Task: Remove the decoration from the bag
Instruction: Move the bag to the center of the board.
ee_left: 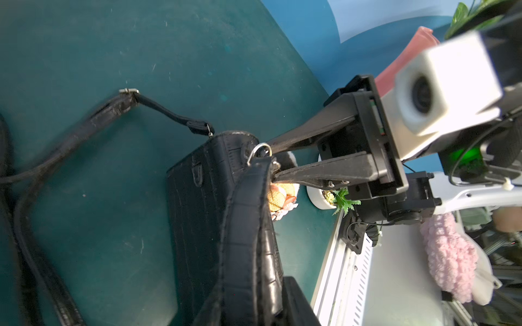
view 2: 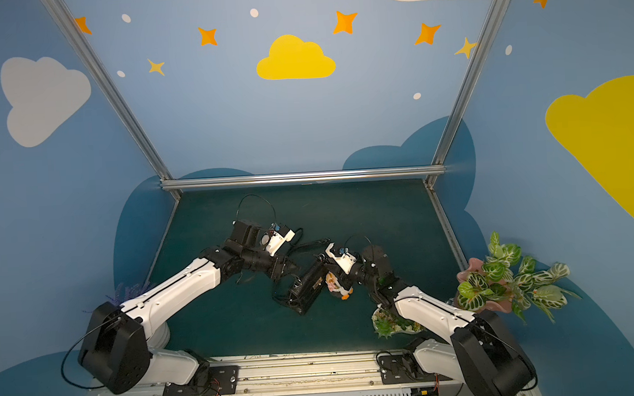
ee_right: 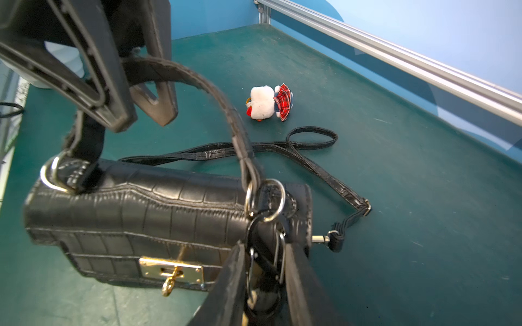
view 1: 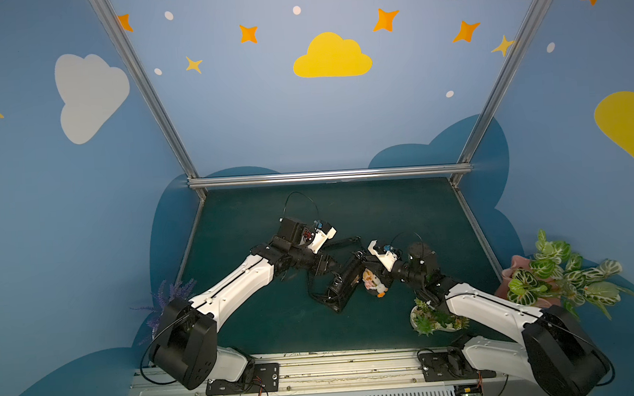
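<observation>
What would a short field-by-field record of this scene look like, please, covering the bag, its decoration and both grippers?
bag: black, crocodile-textured, on the green table; long strap trailing loose
decoration: plush charms beside the bag, hung by a black clip from the handle ring
left gripper: closed on the top handle
right gripper: closed on the clip
elsewhere: white plush in red plaid lying loose on the table; potted plants at the table's right edge
</observation>
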